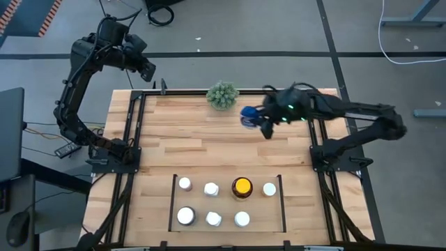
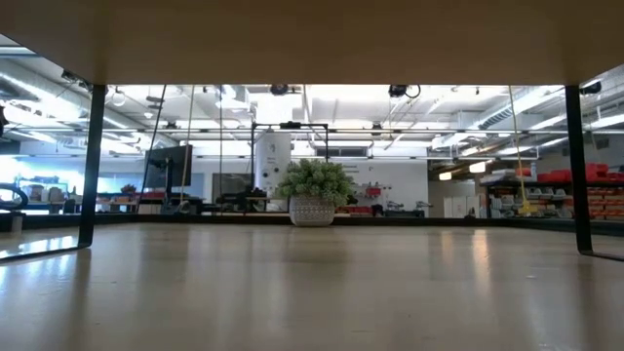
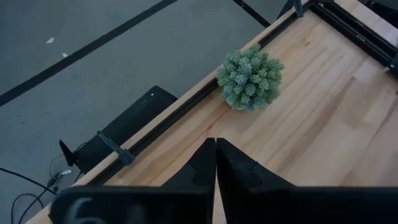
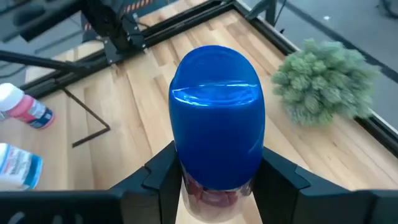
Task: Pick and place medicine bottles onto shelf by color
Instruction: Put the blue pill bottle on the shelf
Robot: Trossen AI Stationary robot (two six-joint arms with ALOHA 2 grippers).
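The right end effector (image 4: 214, 180) is clamped on the blue bottle (image 4: 217, 112), raised over the desk (image 1: 174, 132) beside the plant (image 1: 222, 95). It may slip (low grip). The left end effector (image 3: 216, 163), pressed together, waits.

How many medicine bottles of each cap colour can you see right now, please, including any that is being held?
White-capped bottles, standing on top of the shelf: 6
Amber bottle with yellow cap, on top of the shelf: 1
Blue-capped bottle, held by the right end effector above the table near the green plant ball: 1
Total: 8
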